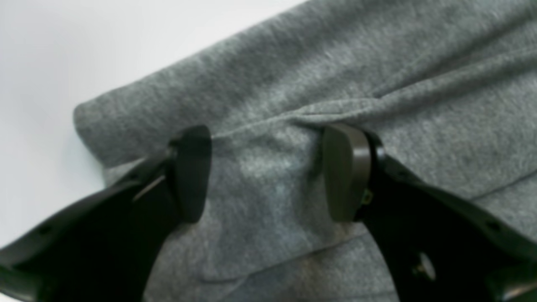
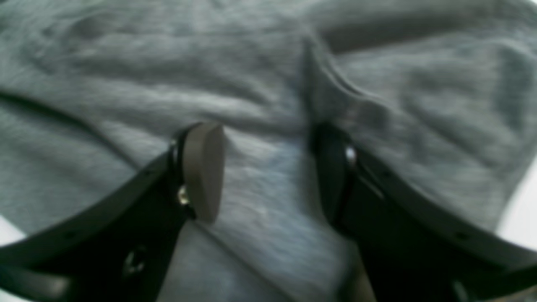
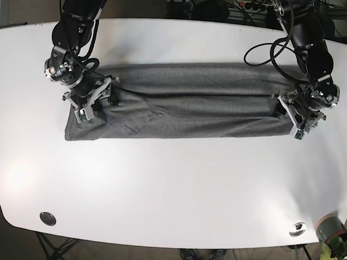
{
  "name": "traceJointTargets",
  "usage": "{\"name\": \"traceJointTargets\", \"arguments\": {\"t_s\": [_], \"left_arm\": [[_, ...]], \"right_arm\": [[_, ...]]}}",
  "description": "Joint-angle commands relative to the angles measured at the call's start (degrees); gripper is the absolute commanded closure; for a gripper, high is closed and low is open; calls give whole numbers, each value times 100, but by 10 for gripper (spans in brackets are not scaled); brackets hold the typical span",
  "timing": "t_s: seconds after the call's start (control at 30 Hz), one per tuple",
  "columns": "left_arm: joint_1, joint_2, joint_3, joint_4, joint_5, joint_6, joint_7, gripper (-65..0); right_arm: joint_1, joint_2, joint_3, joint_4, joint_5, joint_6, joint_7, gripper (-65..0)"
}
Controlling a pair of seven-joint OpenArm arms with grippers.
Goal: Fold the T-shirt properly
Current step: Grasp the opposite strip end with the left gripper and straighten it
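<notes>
A: 2 grippers sit at opposite ends of the shirt (image 3: 183,107), which lies as a long grey band across the upper middle of the table (image 3: 171,187).

B: Finger state, left gripper (image 1: 268,172)?

A: Fingers (image 1: 346,172) spread, tips down on the cloth beside a hem seam near the shirt's folded corner. Nothing is pinched.

B: And the right gripper (image 2: 268,167)?

A: Also spread, pads (image 2: 205,170) resting on wrinkled cloth with a raised crease just beside the far finger.

B: Base view?

A: Left gripper (image 3: 301,115) on that view's right end, right gripper (image 3: 88,97) on its left end.
</notes>
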State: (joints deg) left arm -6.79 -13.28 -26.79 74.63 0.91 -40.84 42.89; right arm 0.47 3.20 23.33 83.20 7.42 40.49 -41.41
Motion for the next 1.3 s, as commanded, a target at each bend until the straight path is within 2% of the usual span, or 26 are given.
{"name": "traceJointTargets", "arguments": {"t_s": [0.0, 0.2, 0.43, 0.57, 0.73, 0.8, 0.93, 1.03, 1.13, 1.27], "left_arm": [[-240, -118, -16, -83, 177, 84, 119, -383], [-469, -110, -16, -56, 160, 84, 128, -383], [-469, -4, -130, 1113, 133, 84, 163, -383], [-249, 189, -702, 1755, 125, 84, 163, -383], [-222, 365, -1176, 1860, 90, 84, 313, -389], [-205, 356, -1326, 1860, -121, 84, 577, -390], [33, 330, -1739, 1825, -1018, 84, 1086, -392], [314, 216, -1897, 1675, -1590, 84, 1201, -436], [542, 216, -2029, 1491, -1642, 84, 1139, -479], [718, 225, -2328, 1227, -1651, 84, 981, -486]], "right_arm": [[204, 45, 10, -61, -105, -49, -92, -338], [494, 45, 1, -61, -105, -49, -119, -338], [538, 53, 1, 168, -105, -49, -119, -338], [529, 53, 1, 150, -105, -49, -119, -338], [529, 45, 1, 168, -105, -49, -119, -338], [529, 45, 1, 177, -105, -49, -119, -336], [529, 71, 1, 159, -105, -49, -119, -336], [520, 115, 1, 168, -105, -49, -119, -336], [520, 124, 1, 159, -105, -49, -119, -336], [520, 133, 36, 168, -105, -49, -119, -336]]}}
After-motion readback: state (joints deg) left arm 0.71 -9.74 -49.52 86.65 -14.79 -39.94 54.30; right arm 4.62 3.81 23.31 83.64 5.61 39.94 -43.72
